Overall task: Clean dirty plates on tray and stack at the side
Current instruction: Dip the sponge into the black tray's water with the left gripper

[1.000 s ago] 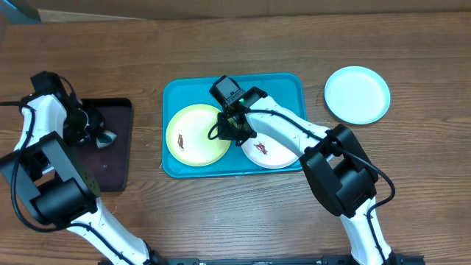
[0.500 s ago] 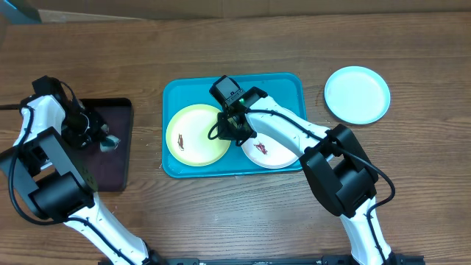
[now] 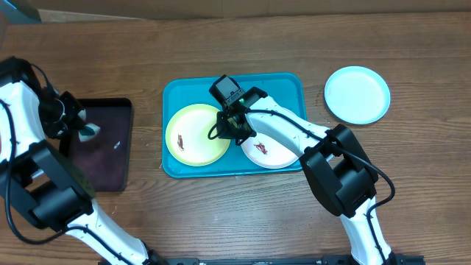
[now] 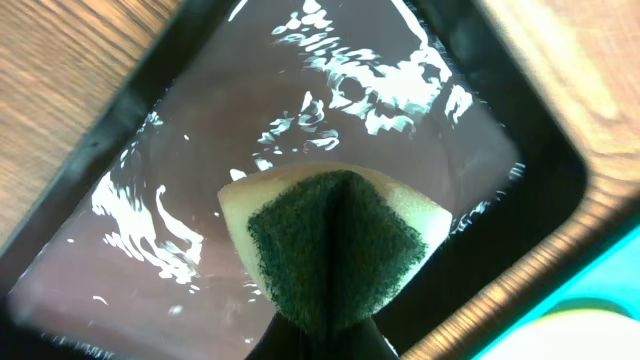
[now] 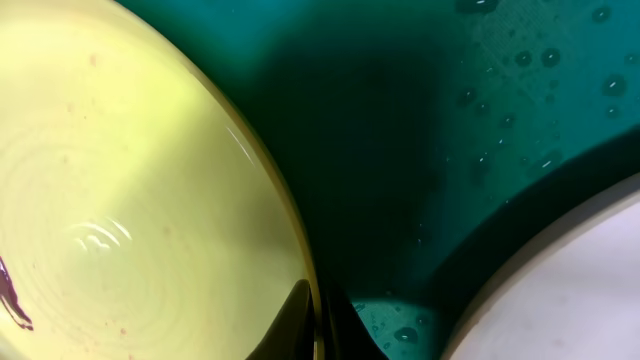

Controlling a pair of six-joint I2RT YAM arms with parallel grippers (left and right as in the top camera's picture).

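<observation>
Over the black tray (image 3: 110,165), the left gripper (image 4: 322,338) is seen clamped on a sponge (image 4: 335,240), pale foam with a dark green scouring face, held over shallow water that glints in the left wrist view. At the middle of the turquoise tray (image 3: 283,85), the right gripper (image 5: 320,312) is closed on the right rim of the yellow-green plate (image 3: 195,136), one finger inside the rim and one outside. A dark smear is borne by that plate left of its middle. Just beside it on the same tray a white plate (image 3: 271,149) is laid, marked with a reddish smear; water drops are scattered on the tray floor between them. A mint-blue plate (image 3: 357,94), unmarked as far as can be told, is set apart on the brown wooden table (image 3: 221,37), right of the tray.
</observation>
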